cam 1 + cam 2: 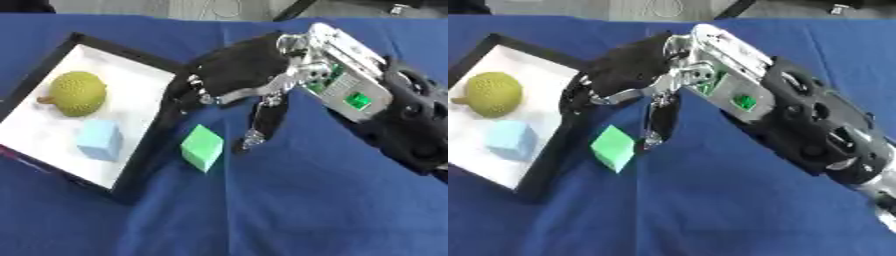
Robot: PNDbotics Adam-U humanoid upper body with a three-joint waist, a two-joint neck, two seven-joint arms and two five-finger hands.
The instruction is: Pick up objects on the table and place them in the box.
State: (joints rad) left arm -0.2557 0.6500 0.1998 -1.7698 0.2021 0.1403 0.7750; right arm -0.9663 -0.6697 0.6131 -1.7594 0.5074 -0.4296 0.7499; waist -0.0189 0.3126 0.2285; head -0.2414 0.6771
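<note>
Box [154, 131] with yellow fruit [78, 93], blue cube [99, 140]

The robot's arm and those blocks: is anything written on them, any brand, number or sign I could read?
No readable text in either view.
Right hand: green patches on its silver wrist, no legible lettering.
Green block, blue block, yellow bumpy fruit, box: all plain.

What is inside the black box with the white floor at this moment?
Inside the box lie a yellow-green bumpy fruit and, nearer the camera, a light blue cube. The right hand covers part of the far right wall. The green cube is outside, on the cloth.
</note>
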